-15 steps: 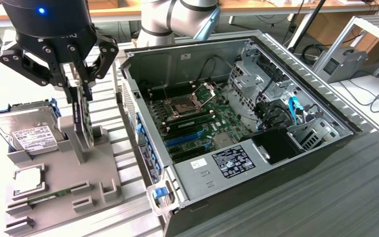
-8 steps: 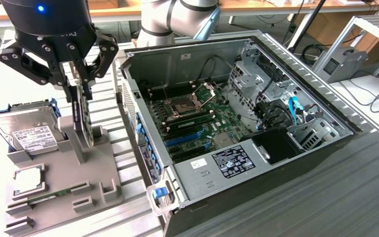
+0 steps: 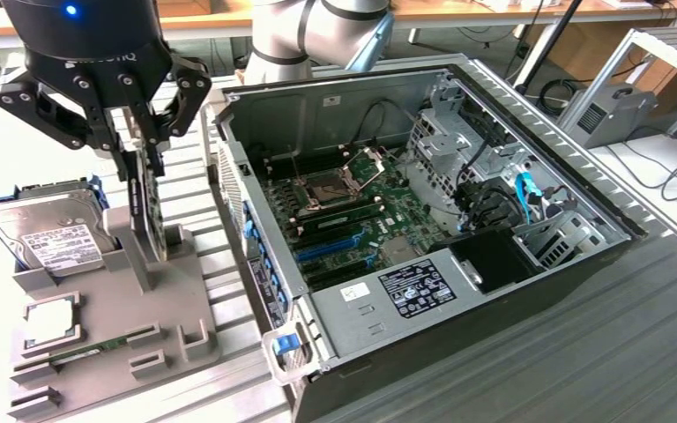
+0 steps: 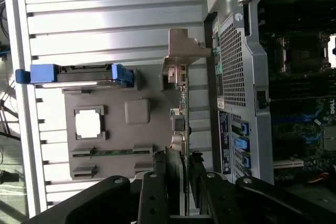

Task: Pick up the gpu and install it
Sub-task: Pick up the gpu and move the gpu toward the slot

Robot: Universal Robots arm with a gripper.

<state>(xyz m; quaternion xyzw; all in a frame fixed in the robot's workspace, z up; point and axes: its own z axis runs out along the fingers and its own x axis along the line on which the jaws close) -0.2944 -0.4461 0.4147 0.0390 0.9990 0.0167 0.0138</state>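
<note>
Nearest us, our tool [image 4: 184, 167] is partly closed, its fingers [image 4: 164, 169] pinching the gpu [image 4: 181, 114] by its two faces. We see the gpu standing on edge over the gray holder [image 3: 109, 300], silver bracket [image 4: 181, 51] away from the tool. A hard drive [image 3: 50, 233] sits beside it, and the open computer case [image 3: 303, 110] is on the exterior view's right.
</note>
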